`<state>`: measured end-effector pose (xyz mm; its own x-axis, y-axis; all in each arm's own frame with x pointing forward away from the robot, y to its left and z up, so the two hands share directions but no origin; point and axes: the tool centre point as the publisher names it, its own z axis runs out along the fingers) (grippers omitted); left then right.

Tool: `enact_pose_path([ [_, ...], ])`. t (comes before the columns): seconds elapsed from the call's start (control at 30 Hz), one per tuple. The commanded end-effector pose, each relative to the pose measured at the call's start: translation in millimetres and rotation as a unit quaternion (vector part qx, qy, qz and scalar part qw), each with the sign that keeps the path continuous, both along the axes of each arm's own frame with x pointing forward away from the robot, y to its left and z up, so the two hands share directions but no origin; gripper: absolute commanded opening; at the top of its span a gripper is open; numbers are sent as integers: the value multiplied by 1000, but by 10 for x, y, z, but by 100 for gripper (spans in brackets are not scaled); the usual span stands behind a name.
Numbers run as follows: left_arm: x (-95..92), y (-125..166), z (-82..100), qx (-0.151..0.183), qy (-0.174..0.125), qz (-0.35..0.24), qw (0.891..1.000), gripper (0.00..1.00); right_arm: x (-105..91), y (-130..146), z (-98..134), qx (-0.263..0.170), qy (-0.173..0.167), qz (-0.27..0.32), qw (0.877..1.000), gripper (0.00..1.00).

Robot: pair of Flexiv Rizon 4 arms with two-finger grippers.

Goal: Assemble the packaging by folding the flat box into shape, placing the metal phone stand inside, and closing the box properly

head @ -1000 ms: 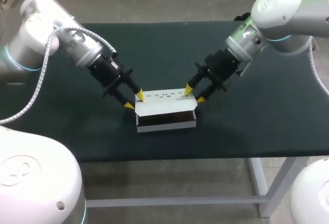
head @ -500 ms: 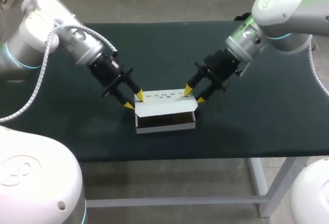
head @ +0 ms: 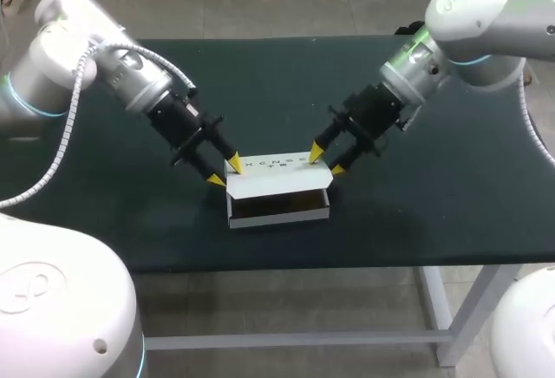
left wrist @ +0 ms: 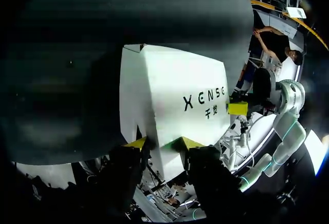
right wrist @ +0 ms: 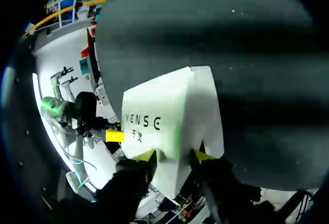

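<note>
A white box [head: 277,179] with dark print on its lid lies on the table's middle front. The lid is tilted up, and a dark gap shows under its front edge. The phone stand is not visible. My left gripper [head: 225,172] is at the box's left end, and the left wrist view shows its gripper [left wrist: 162,143] with both yellow tips pressed on the box [left wrist: 175,95]. My right gripper [head: 327,160] is at the right end. Seen in the right wrist view, that gripper [right wrist: 176,155] clamps the edge of the box [right wrist: 169,116] the same way.
The dark green table [head: 434,179] carries nothing else. Its front edge runs just below the box, and bare surface lies to both sides and behind.
The box and both grippers have shifted very slightly to the left. The grips have not changed.
</note>
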<state>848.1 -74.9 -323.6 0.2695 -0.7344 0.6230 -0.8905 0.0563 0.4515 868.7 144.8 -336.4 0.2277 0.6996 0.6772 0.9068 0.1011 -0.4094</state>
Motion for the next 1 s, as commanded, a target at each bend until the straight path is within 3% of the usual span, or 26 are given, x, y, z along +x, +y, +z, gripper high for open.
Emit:
enact_pose_path([
  [0.03, 42, -61, -8, 1, 5, -4, 1000, 42, 29, 84, 30, 2, 6, 6, 1000, 47],
  [1.0, 79, -18, 23, 5, 34, -5, 999, 40, 59, 111, 76, 17, 26, 11, 999, 47],
])
